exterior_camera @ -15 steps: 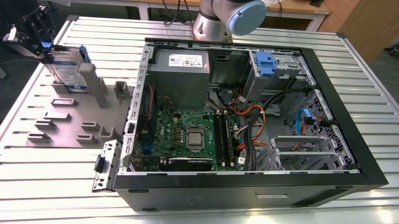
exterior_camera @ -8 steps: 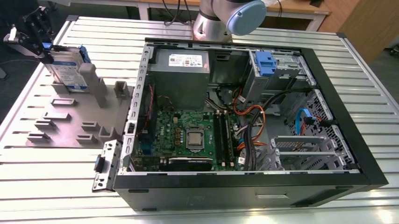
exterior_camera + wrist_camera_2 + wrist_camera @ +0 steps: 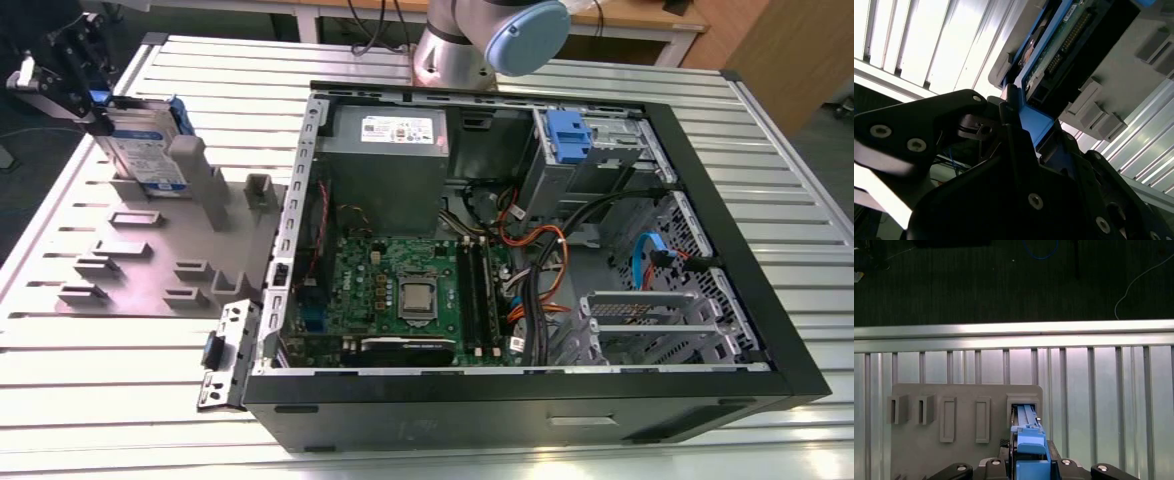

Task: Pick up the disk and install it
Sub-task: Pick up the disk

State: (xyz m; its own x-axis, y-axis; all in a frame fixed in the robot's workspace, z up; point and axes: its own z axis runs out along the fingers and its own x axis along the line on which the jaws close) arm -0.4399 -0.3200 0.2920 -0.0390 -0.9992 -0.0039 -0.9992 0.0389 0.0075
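Your gripper (image 3: 96, 108) is clenched on the top end of the disk (image 3: 140, 155), which stands directly beneath it (long axis upright) in the rack (image 3: 160, 245) at the table's (image 3: 134, 400) far corner on the exterior view's left.

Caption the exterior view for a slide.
Gripper clamps the disk, standing in the grey holder beside the open computer case.

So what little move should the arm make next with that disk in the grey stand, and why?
Probably a straight pull out of the stand, along the slot. The gripper looks closed on the blue bracket of the disk, and in the first wrist view the disk's far end sits inside a slot of the grey holder. Going sideways would likely jam it against the slot's walls.
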